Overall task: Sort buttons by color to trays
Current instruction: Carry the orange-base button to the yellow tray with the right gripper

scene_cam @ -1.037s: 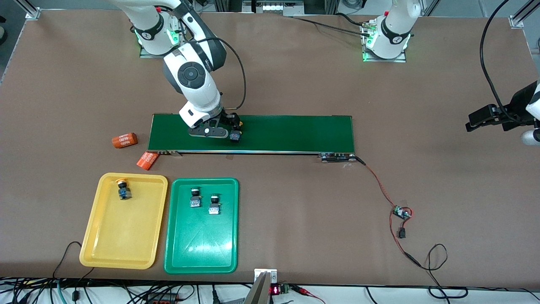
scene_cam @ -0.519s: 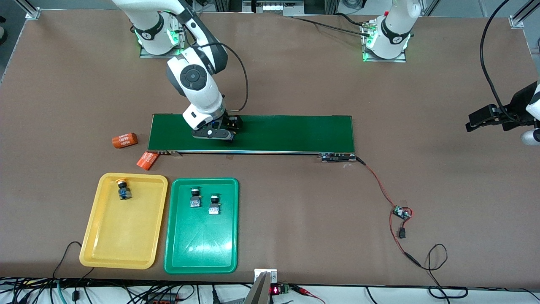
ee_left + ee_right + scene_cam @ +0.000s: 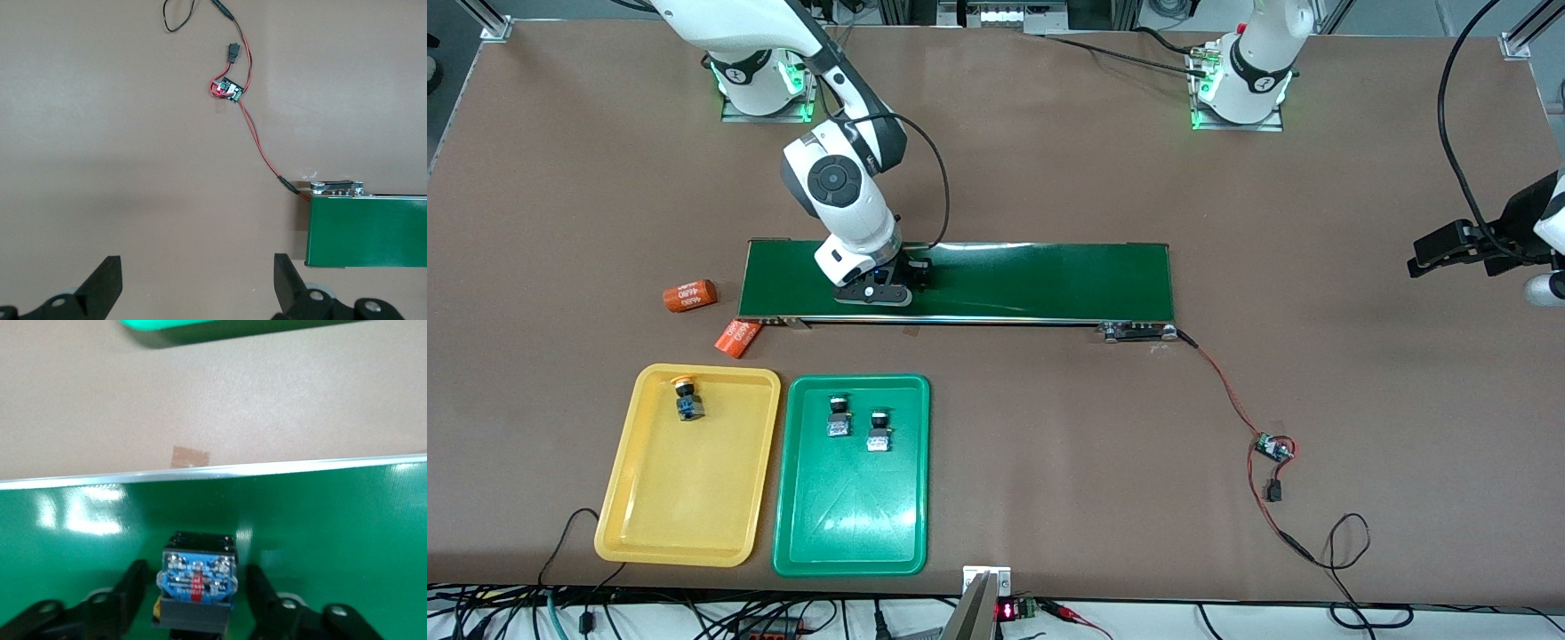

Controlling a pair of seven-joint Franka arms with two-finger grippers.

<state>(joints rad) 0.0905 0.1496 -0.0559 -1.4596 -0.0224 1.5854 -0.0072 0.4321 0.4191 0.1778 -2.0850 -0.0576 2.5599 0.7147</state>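
Note:
My right gripper [image 3: 911, 283] is low over the dark-green conveyor belt [image 3: 1049, 280]. In the right wrist view its fingers [image 3: 137, 577] stand open on either side of a black-bodied button [image 3: 197, 577] with a blue end, a narrow gap on each side. A bit of yellow shows at the button's side. In the front view the gripper hides this button. One yellow-capped button [image 3: 686, 397] lies in the yellow tray [image 3: 618, 462]. Two buttons [image 3: 837, 416] [image 3: 879, 430] lie in the green tray [image 3: 791, 462]. My left gripper [image 3: 197, 267] waits open and empty over bare table at the left arm's end [image 3: 1427, 258].
Two orange "4680" cylinders [image 3: 690, 295] [image 3: 738, 338] lie by the belt's end at the right arm's side. A small circuit board [image 3: 1272, 447] with red and black wires runs from the belt's other end; it also shows in the left wrist view [image 3: 229, 89].
My right gripper has come down and shifted over the belt, so its fingers now straddle the button that lay in plain sight beside it. The left arm has not moved.

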